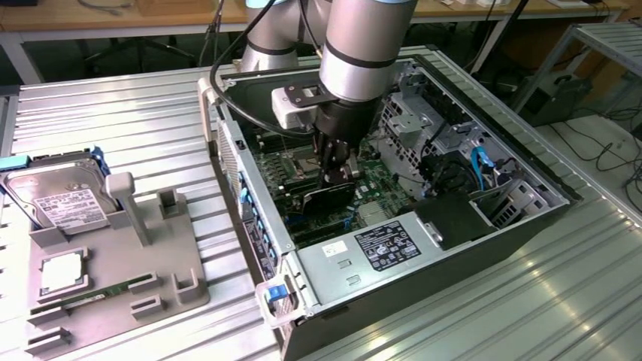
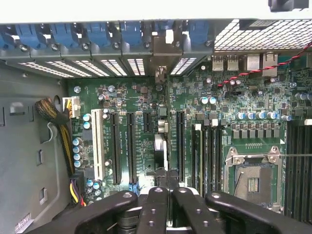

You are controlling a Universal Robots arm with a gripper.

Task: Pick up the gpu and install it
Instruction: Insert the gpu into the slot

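While the end effector [image 1: 339, 174] grips it, the gpu [image 1: 326, 199] stands on edge, long axis along the motherboard [image 1: 377, 192] slots.

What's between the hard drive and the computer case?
In the exterior view, a grey holder stands between the hard drive and the case.

Lab/workshop: robot arm [image 1: 346, 45], open PC case [image 1: 401, 188] on alu profile table [image 1: 131, 113], wooden benches [image 1: 120, 19] behind.

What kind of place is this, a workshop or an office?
Most likely a robotics lab or test workshop: an open computer case lies on a ribbed metal table, a grey fixture holds spare parts, and workbenches stand behind.
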